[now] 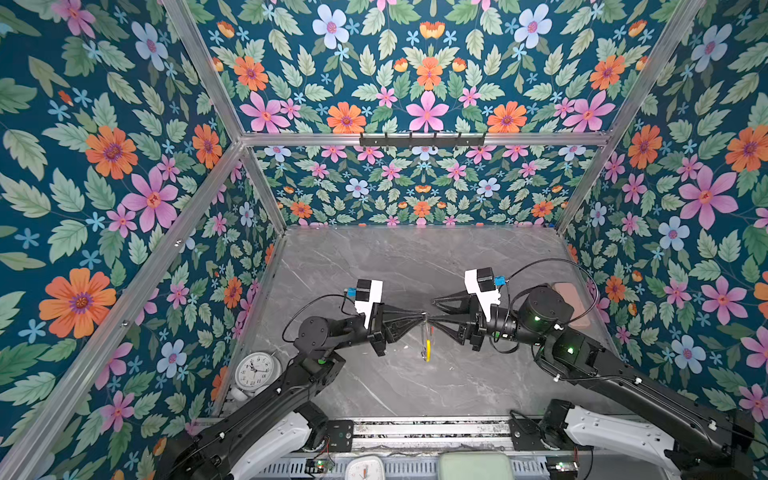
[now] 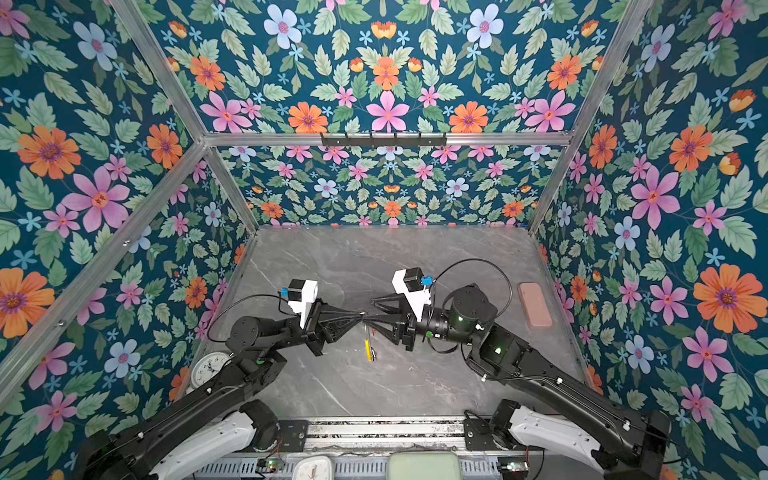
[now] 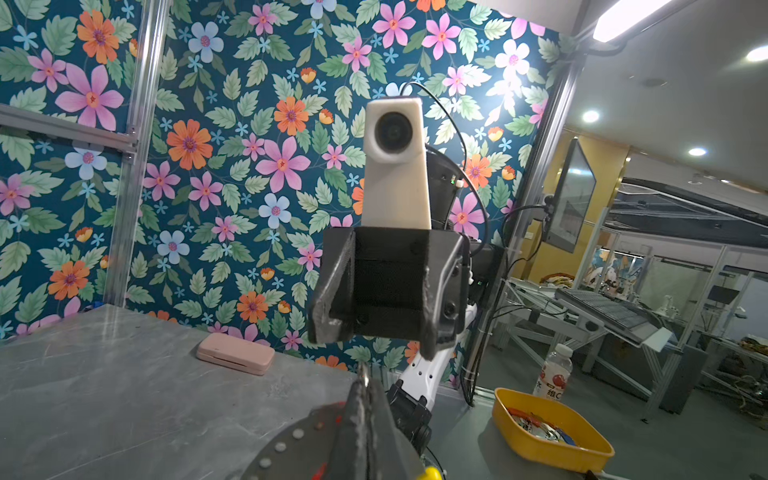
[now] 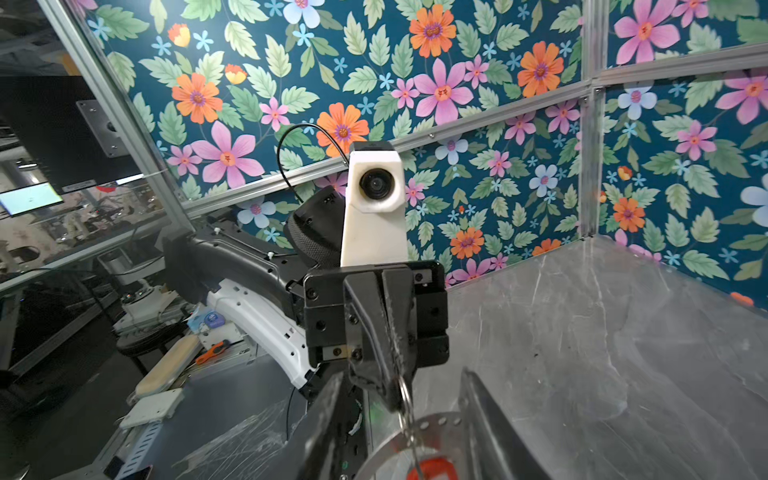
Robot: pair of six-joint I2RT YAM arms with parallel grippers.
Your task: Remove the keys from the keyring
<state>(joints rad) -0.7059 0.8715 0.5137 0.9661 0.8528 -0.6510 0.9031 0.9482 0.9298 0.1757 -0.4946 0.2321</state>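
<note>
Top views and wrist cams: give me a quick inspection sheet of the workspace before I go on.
Surface: table, grey, marbled.
Job's things: keyring hangs from the left gripper, yellow part low; red part shows between the right gripper's fingers in the right wrist view; blue-tagged key not made out.
Clutter: clock by the left wall; pink case by the right wall.
Grippers: left gripper shut on keyring; right gripper open, facing it.
Cables: camera cable loops free over the right arm.
Surroundings: floral walls, hook rail.
</note>
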